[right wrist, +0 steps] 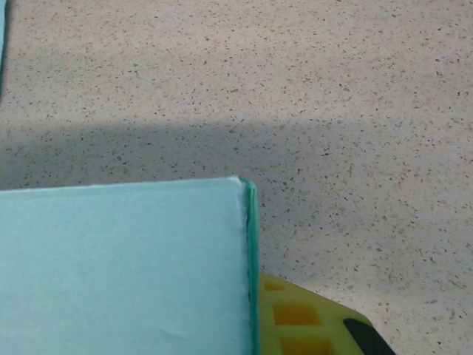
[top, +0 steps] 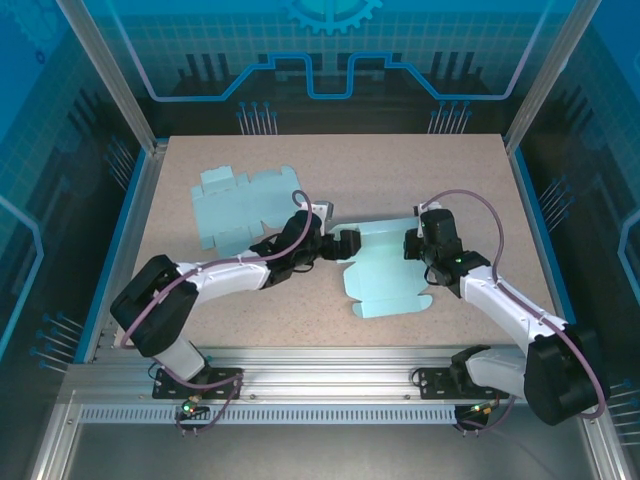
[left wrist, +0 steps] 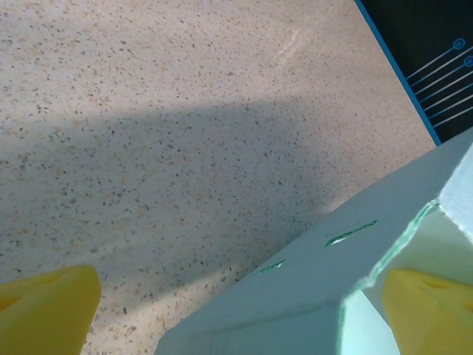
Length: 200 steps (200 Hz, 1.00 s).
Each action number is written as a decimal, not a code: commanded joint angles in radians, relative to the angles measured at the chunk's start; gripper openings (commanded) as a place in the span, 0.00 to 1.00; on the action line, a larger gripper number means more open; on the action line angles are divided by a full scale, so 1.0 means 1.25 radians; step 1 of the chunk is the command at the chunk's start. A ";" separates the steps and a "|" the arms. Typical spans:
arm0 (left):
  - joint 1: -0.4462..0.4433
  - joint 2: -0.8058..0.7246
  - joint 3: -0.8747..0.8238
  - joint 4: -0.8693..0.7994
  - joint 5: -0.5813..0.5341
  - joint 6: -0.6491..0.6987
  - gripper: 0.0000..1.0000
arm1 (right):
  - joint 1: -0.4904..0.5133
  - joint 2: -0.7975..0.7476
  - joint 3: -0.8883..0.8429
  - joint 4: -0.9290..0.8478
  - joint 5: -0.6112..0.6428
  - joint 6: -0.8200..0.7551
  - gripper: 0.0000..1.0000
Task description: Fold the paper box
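My left pincer (top: 346,243) gapes wide at the paper box (top: 385,278), gripping nothing. My right pincer (top: 413,244) is clamped tight on its right edge. It lies mid counter (top: 450,170), flat cutout (top: 243,207) further left.

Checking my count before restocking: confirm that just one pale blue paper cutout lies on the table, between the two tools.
Not one: two. The first cutout lies between the left tool and the right tool; a second cutout lies flat farther back on the left. The top view shows it.
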 commanded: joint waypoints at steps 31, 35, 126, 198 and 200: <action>-0.008 0.012 -0.019 0.163 -0.025 -0.013 0.99 | 0.015 -0.011 -0.012 0.022 -0.027 0.006 0.00; -0.009 0.007 -0.024 0.165 -0.026 -0.015 0.99 | 0.016 -0.011 -0.012 0.022 -0.024 0.006 0.00; -0.017 -0.294 -0.303 0.042 -0.144 -0.134 0.95 | 0.015 -0.011 -0.017 0.026 -0.006 0.012 0.00; -0.164 -0.181 -0.339 0.225 -0.168 -0.182 0.82 | 0.015 -0.018 -0.020 0.028 -0.013 0.014 0.00; -0.166 -0.174 -0.338 0.235 -0.168 -0.180 0.82 | 0.015 -0.018 -0.019 0.028 -0.012 0.014 0.00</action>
